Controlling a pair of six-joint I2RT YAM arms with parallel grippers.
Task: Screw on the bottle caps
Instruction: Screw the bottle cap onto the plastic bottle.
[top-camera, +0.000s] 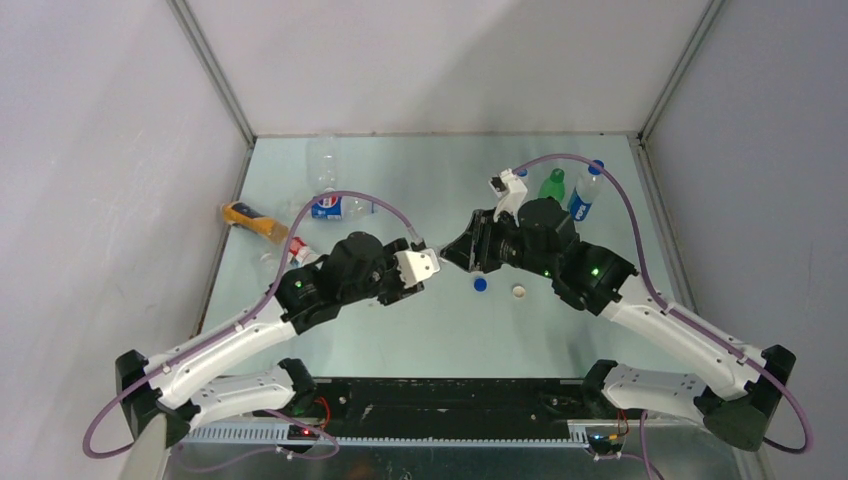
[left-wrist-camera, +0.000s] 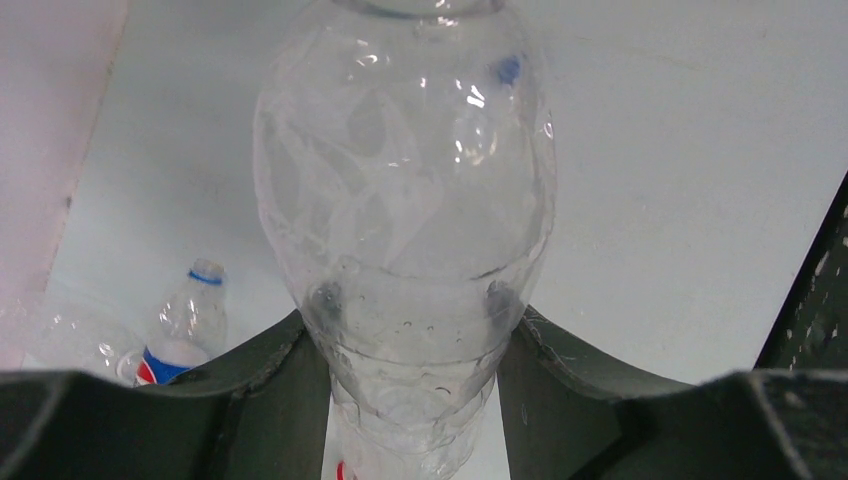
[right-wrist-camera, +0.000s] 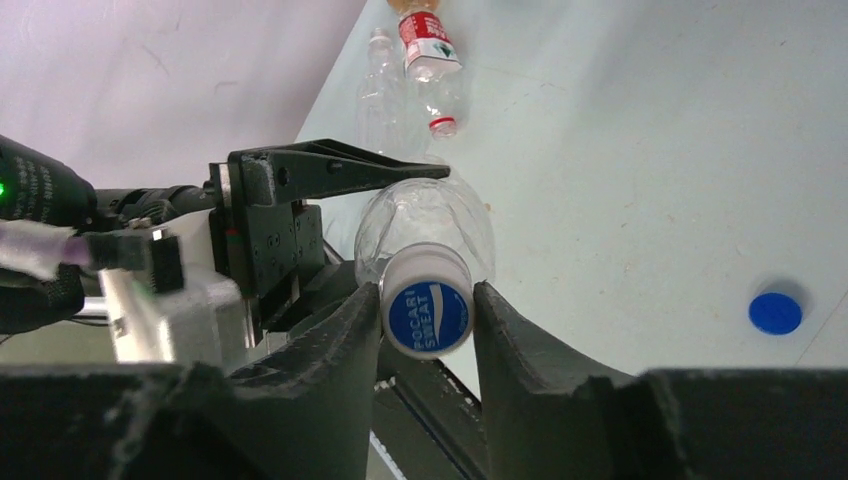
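Cap (right-wrist-camera: 427, 318) clamped in right tool (right-wrist-camera: 427, 300); left tool (left-wrist-camera: 412, 330) clamps clear bottle (left-wrist-camera: 400, 180), ends cut off.

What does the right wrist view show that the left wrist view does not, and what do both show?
Only the right wrist view: the white cap, printed Pocari Sweat, gripped by the right tool at the mouth of the clear bottle. Only the left wrist view: a blue-labelled bottle lying at lower left on the table. Both: the clear bottle gripped by the left tool.
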